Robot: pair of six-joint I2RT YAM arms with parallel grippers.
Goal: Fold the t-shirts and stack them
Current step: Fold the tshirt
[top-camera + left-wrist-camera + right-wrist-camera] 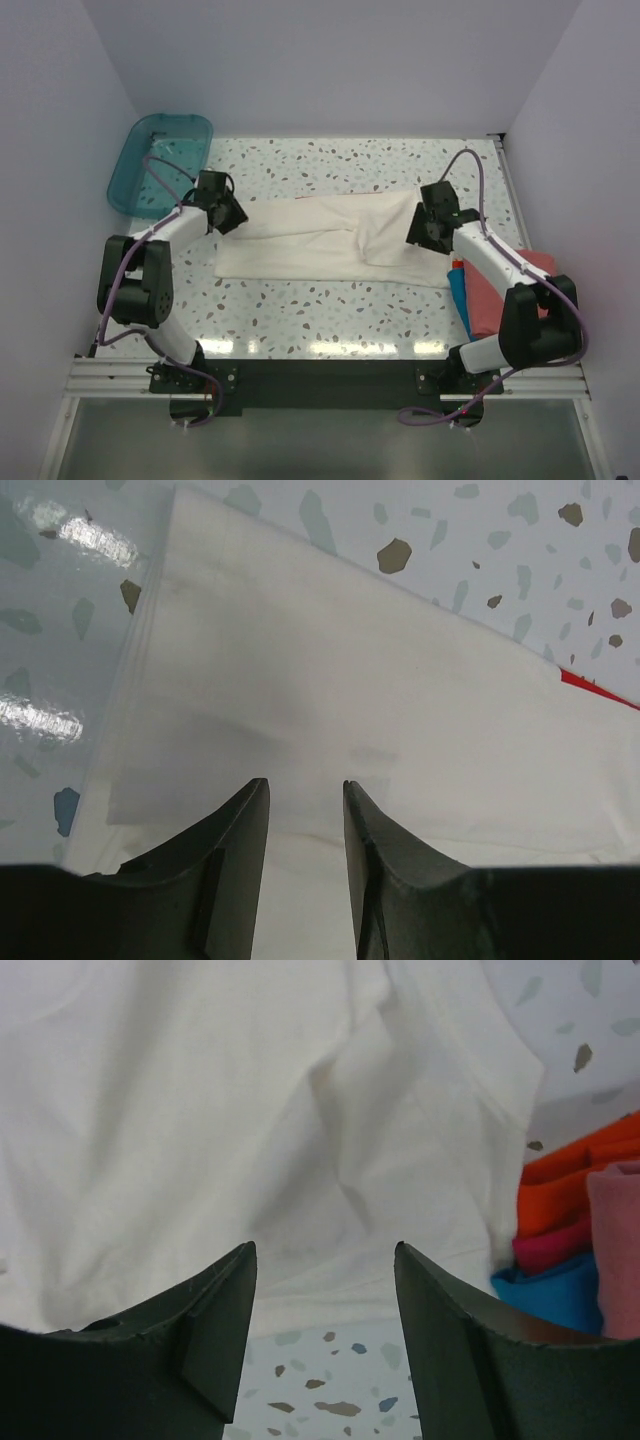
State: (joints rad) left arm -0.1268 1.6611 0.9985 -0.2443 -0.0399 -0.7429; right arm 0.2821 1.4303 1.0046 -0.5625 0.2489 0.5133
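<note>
The white t-shirt (320, 240) lies across the middle of the speckled table (330, 310), folded into a long strip that runs left to right; its right part is wider and rumpled, with a soft crease running through it; in the left wrist view the cloth (350, 680) lies flat and smooth, with a thin red mark (590, 688) at its far right edge.

The left gripper (232, 215) is over the left end of the strip; seen from its own camera (305, 790), the two dark fingers stand a little apart with only flat cloth showing between them, so they are released and grasp nothing.

The right gripper (420, 228) is over the right end of the shirt; in its own view (325, 1250) the fingers are spread wide above the shirt's near hem (200, 1110), with nothing pinched between them.

To the right of the white shirt, near the table's right edge, lie the blue t-shirt (458, 290) and the salmon-red t-shirt (488, 295), side by side and touching; the right arm passes over them; the right wrist view shows the blue fold (550, 1295) beneath orange and pink ones.

A teal tub (135, 165) sits at the far left corner, well apart from the shirts.
</note>
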